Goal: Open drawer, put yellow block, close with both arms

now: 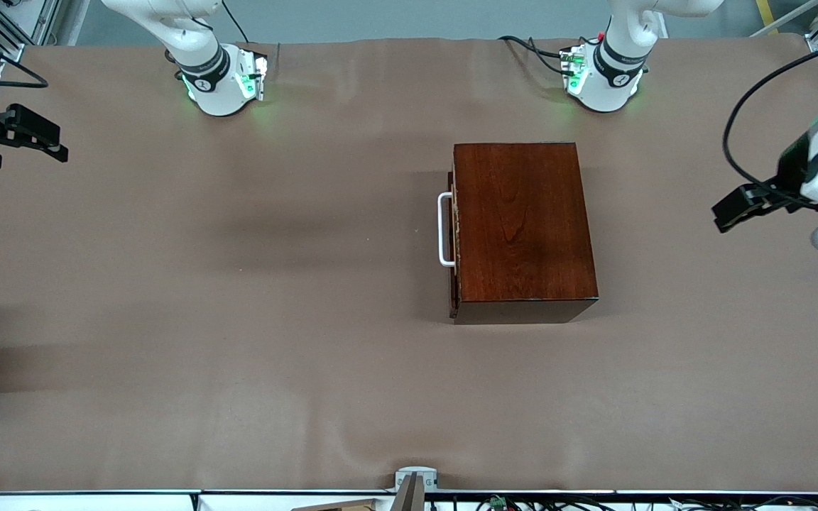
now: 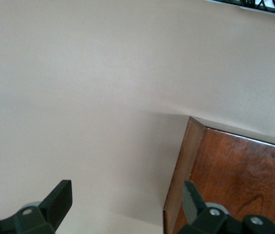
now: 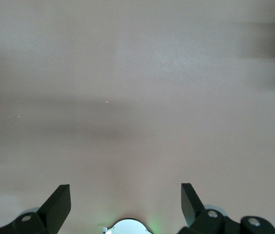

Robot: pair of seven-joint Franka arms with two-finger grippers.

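Note:
The dark reddish-brown wooden box (image 1: 522, 227) stands on the table nearer the left arm's end. Its drawer is shut, with the white U-shaped handle (image 1: 444, 229) facing the right arm's end. The yellow block is not in view. My left gripper (image 1: 728, 211) hangs open and empty in the air at the left arm's end of the table; in the left wrist view (image 2: 126, 195) a corner of the box (image 2: 234, 180) shows below it. My right gripper (image 1: 54, 142) hangs open and empty over the right arm's end; the right wrist view (image 3: 126, 195) shows mostly bare table.
The brown table cover (image 1: 238, 319) spreads around the box. The two green-lit arm bases (image 1: 224, 81) (image 1: 604, 78) stand along the table edge farthest from the front camera. A small grey mount (image 1: 415, 482) sits at the nearest edge.

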